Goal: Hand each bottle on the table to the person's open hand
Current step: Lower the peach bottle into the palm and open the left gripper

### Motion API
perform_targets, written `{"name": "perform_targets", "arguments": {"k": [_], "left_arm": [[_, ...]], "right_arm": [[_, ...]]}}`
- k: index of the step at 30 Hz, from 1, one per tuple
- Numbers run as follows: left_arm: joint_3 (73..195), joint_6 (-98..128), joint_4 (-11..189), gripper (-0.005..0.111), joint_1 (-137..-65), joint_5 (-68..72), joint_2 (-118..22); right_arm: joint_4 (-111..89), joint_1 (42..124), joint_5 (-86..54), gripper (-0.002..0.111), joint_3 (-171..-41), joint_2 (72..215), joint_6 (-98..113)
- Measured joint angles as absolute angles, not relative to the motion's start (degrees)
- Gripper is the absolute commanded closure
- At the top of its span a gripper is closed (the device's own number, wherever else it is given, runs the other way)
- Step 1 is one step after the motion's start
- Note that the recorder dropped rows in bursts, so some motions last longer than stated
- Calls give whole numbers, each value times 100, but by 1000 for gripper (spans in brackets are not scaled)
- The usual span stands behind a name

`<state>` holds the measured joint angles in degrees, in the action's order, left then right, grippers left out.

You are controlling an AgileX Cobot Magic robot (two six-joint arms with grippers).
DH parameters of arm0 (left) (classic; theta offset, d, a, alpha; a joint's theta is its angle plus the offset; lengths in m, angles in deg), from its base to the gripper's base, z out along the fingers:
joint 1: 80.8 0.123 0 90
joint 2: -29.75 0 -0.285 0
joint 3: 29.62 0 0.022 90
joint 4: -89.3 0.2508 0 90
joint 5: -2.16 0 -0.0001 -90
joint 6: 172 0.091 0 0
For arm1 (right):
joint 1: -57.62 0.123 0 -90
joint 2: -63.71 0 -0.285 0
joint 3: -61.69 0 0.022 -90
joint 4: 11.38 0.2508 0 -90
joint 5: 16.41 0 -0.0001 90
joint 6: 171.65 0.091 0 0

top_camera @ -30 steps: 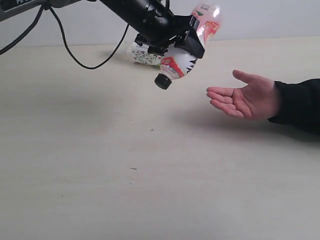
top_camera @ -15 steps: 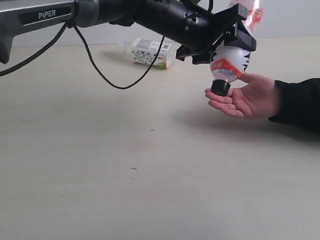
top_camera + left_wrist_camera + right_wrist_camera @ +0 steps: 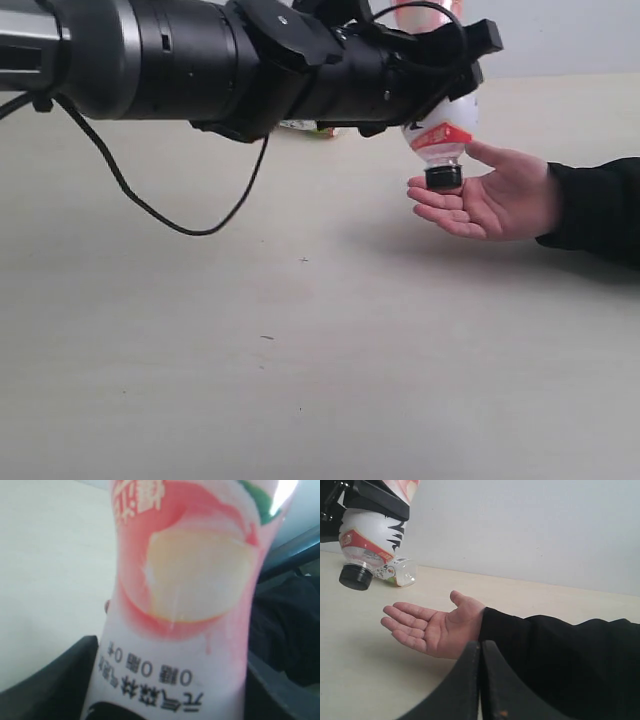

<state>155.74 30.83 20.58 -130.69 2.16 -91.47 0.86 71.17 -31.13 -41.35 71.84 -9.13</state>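
Holding the pink-and-white bottle (image 3: 440, 128) around its middle, the left gripper (image 3: 452, 68) has its jaws spread wide to fit the fat body. The bottle stands almost straight up and down. Its black cap (image 3: 443, 178) sticks out below the gripper and points down. Its bottom end pokes out above the gripper.

The person's open hand (image 3: 492, 200) lies lower than the gripper and off to one side, palm up, with the fingers reaching toward the cap. In the exterior view the cap looks like it sits on the fingers. In the right wrist view there is a small gap of air between cap and fingers, so I think it does not touch yet. The next move should be a short way over and down, then letting go.

The right gripper (image 3: 480, 652) is shut tight and holds nothing. It waits close to the person's dark sleeve (image 3: 560, 650), farther from the bottle than the left one.

The bottle is clear plastic with a white label. The label has a big pink peach, a red band and black stripes near the neck. Another bottle (image 3: 397, 572) lies on its side on the table (image 3: 250, 350), past the gripper.
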Motion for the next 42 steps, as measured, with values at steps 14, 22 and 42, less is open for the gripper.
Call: {"name": "perform_targets", "arguments": {"k": [14,22,42], "left_arm": [[16090,1743,1978,100,-13280,56,-9675],[16699,1657,1978,100,-13280,612,-10409],[17344,1783,1992,49,-12902,1806,-11099]], "right_arm": [[86,7117,-3113,108,-4135,7184,-913],[86,7117,-3113,108,-4135,7184,-913],[86,7117,-3113,108,-4135,7184,-913]]}}
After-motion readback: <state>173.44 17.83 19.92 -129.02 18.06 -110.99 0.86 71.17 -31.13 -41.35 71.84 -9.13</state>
